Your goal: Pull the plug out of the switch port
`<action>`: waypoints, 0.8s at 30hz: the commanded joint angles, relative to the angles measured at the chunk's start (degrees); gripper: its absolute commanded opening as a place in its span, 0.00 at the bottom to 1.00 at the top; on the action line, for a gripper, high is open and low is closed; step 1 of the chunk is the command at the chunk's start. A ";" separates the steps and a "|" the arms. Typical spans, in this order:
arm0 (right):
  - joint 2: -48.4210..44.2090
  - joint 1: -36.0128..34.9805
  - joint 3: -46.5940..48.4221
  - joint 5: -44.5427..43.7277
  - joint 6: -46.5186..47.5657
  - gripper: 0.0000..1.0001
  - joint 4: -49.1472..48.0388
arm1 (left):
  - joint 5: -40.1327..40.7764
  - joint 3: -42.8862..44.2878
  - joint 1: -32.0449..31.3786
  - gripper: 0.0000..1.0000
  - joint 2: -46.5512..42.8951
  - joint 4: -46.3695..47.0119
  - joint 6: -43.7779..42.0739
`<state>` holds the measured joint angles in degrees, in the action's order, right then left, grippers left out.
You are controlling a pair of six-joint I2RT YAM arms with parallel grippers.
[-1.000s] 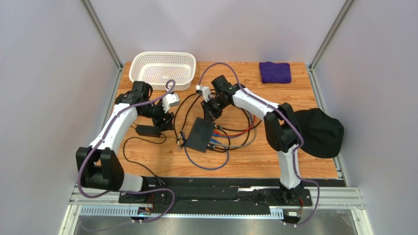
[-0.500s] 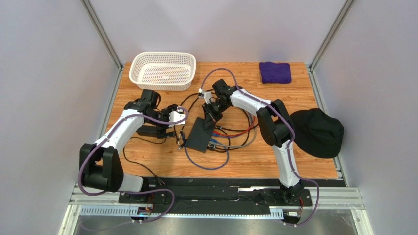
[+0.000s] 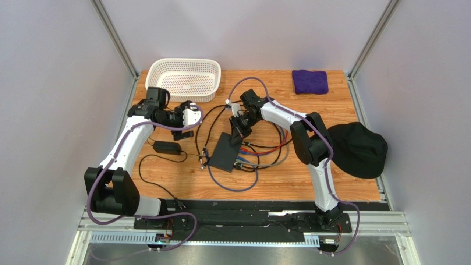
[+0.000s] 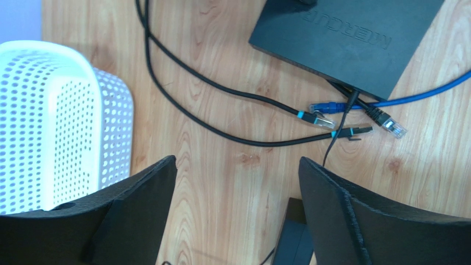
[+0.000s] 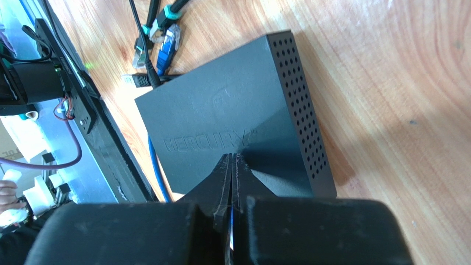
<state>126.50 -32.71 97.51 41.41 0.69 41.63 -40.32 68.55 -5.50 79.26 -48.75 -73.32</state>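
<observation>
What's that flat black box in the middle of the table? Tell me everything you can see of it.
The flat matte-black rectangular box looks like plastic, with MERCURY lettering on top and rows of small holes down one side. It lies askew on the wooden table. Blue, red and grey cables meet one edge; unplugged plugs lie beside another. The right gripper's shut fingertips meet its top.

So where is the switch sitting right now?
In the top view the switch lies mid-table, directly under the right gripper, with the power adapter to its left and coloured cables fanning out on its right.
</observation>
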 commanded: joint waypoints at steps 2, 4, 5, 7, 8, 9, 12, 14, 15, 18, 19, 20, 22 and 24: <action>-1.51 1.24 -3.55 -0.38 1.07 0.00 0.82 | 3.90 -6.67 -5.21 0.77 -0.86 2.51 -7.72; -1.95 1.24 -4.61 0.43 1.24 0.00 0.83 | 4.20 -9.74 -6.02 0.77 -1.74 4.01 -9.55; -2.39 1.24 -5.14 0.17 1.25 0.00 0.74 | 2.97 -10.28 -6.10 0.77 -2.70 4.02 -9.65; -2.74 1.24 -5.40 -0.36 1.25 0.00 0.74 | 0.77 -11.51 -7.50 0.77 -3.32 3.93 -8.68; -3.18 1.24 -5.49 -0.80 1.25 0.00 0.74 | 0.76 -11.77 -8.12 0.76 -3.50 3.93 -8.51; -3.45 1.24 -5.84 -1.41 1.33 0.00 0.56 | 0.68 -12.12 -8.82 0.75 -3.50 3.93 -8.16; -4.06 1.24 -6.81 -2.12 1.51 0.00 0.39 | -1.42 -13.01 -10.23 0.71 -2.80 3.84 -8.50; -4.24 1.24 -7.77 -2.30 1.42 0.00 0.12 | -1.96 -13.71 -11.28 0.69 -1.58 3.58 -10.34; -4.42 1.24 -8.13 -2.47 1.33 0.00 0.03 | -1.96 -13.88 -11.73 0.68 -1.13 3.49 -13.14; -4.68 1.16 -9.53 -2.91 1.16 0.00 -0.32 | -1.96 -13.45 -12.61 0.64 1.76 2.87 -17.37; -4.68 1.07 -9.80 -3.00 1.07 0.00 -0.32 | -2.13 -12.32 -12.78 0.61 3.95 2.09 -17.73; -4.59 1.16 -9.97 -3.26 1.07 0.00 -0.32 | -2.31 -11.52 -13.05 0.56 5.19 1.47 -18.17; -4.33 0.89 -9.98 -3.79 0.98 0.00 -0.49 | -2.05 -8.81 -13.75 0.52 8.78 -0.54 -18.88; -4.07 0.81 -9.71 -4.23 0.81 0.00 -0.49 | -1.96 -7.39 -14.10 0.47 10.46 -1.69 -19.40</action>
<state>122.26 -31.68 89.17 43.64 0.43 41.91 -39.16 56.97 -18.81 86.37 -47.55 -87.61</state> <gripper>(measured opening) 0.005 0.493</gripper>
